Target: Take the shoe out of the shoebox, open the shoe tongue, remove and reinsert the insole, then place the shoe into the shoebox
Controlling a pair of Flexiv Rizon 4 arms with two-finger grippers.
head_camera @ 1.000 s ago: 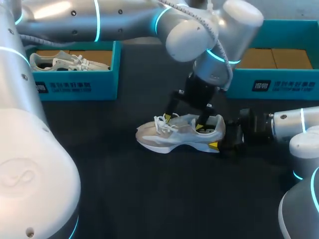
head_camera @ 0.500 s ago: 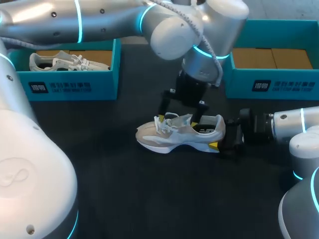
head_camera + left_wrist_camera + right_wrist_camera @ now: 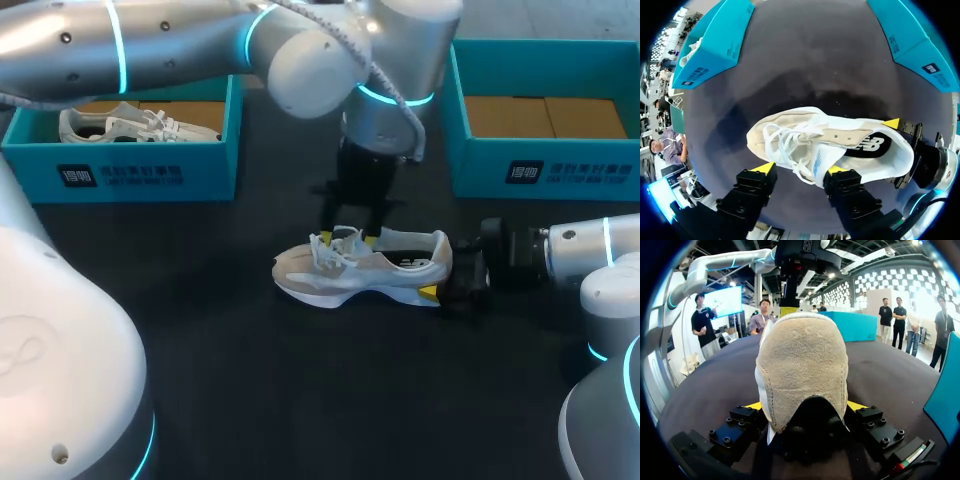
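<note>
Now | right gripper (image 3: pixel 802 407) pinching shoe (image 3: pixel 360 268) heel | left gripper (image 3: pixel 800 169) fingers spread over tongue (image 3: pixel 819 159) | I judge tongue soft, light: take its tip.

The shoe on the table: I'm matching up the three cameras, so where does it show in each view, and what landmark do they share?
Head view: the shoe lies at the middle of the table, heel at the right gripper.
Left wrist view: it lies under the left gripper, laces between its open fingers.
Right wrist view: its heel fills the middle, between the right gripper's fingers.
Shared landmark: the left gripper above the laces.
</note>
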